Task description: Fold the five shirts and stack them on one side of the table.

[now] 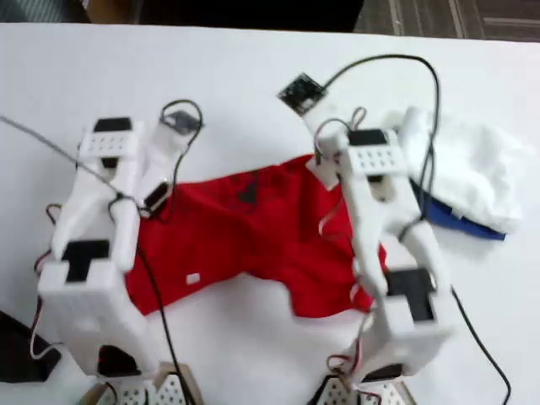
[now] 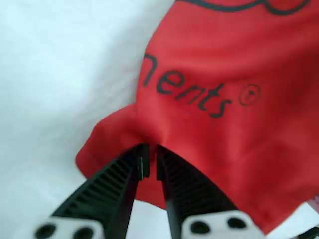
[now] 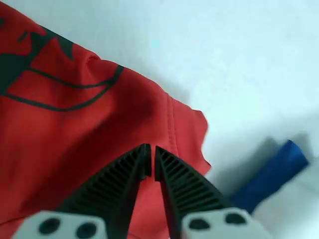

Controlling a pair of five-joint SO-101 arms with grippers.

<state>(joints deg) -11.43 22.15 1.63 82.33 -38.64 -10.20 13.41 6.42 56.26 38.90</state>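
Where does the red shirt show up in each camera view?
High view: red shirt spread mid-table between the two arms.
Left wrist view: its edge bunched in the left gripper.
Right wrist view: its edge pinched in the right gripper.
Shared landmark: the shirt's black print.

The spread shirt [image 1: 245, 228] lies in the middle of the table [image 1: 211, 76] between the two arms, with the left gripper [image 2: 148, 162] pinching its left edge and the right gripper [image 3: 149, 162] its far right corner. Just right of the right arm, the top folded shirt [image 1: 472, 169] lies on the bottom folded shirt [image 1: 456, 221]
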